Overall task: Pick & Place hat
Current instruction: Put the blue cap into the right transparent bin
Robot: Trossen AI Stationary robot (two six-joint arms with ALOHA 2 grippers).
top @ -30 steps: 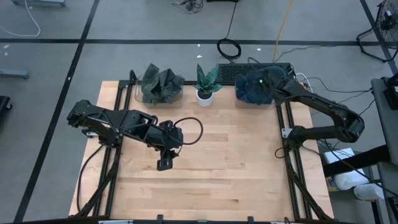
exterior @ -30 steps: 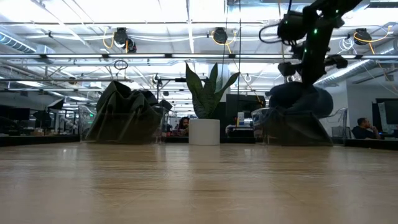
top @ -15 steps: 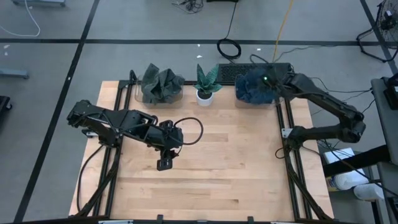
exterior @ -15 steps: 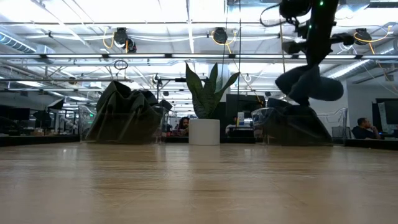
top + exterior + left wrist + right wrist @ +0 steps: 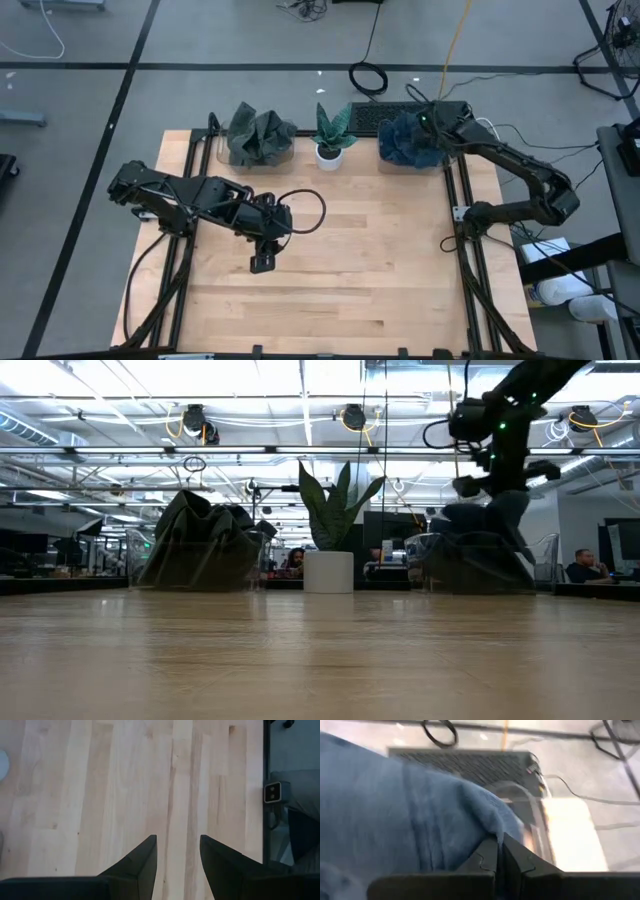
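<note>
At the worktop's far right corner, the right gripper (image 5: pixel 499 851) has its fingers clenched on a fold of the blue hat (image 5: pixel 402 140), soft, light fabric that sags unless pinched at a thick edge.

Blue fabric hat (image 5: pixel 402 140), crumpled, at table's back right corner; pinched by right claw (image 5: pixel 499 851)

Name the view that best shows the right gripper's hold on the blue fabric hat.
Right wrist view: the shut right gripper pinches the blue fabric hat. High view shows them over the clear bin; low view only side-on; left wrist view shows neither.
</note>
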